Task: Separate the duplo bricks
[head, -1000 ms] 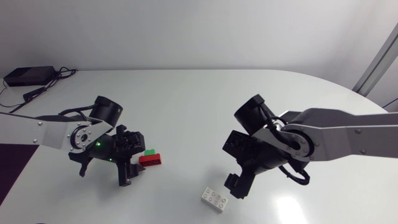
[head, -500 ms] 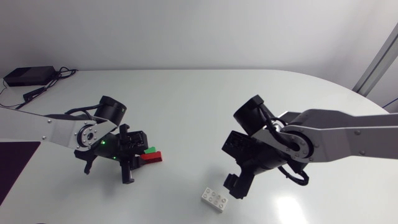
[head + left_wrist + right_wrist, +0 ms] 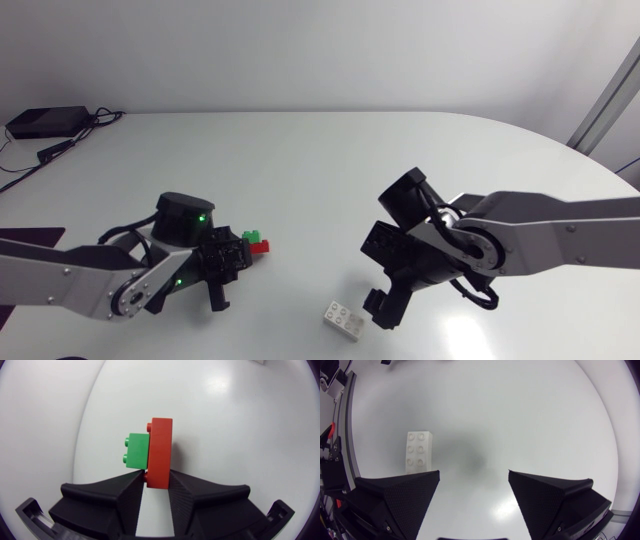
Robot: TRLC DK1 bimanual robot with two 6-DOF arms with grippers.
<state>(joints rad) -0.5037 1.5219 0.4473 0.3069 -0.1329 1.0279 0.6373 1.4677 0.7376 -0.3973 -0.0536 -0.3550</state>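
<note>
- Since a second ago my left arm (image 3: 80,280) has swung lower and pushed forward. The joined red brick (image 3: 263,244) and green brick (image 3: 252,237) have slid a little toward 2 o'clock. My right arm (image 3: 540,225) has only dipped slightly, and the white brick (image 3: 344,320) has stayed put.
- Head view: my left pincer (image 3: 228,262) sits at 8 o'clock of the coloured pair and covers part of the red brick. My right pincer (image 3: 384,305) hangs just beside the white brick, at its 2 o'clock. The white brick lies flat on the table (image 3: 320,160), well apart from the pair, at their 5 o'clock.
- Left wrist view: my left pincer (image 3: 156,480) is clenched on the near end of the red brick (image 3: 159,452), one finger on each side. The green brick (image 3: 136,451) is stuck to the red brick's side at 9 o'clock, beyond the fingertips.
- Right wrist view: my right pincer (image 3: 474,477) is released, with its fingers wide apart and only table between them. The white brick (image 3: 419,449) lies studs up at 10 o'clock, just ahead of one finger (image 3: 405,492).
</note>
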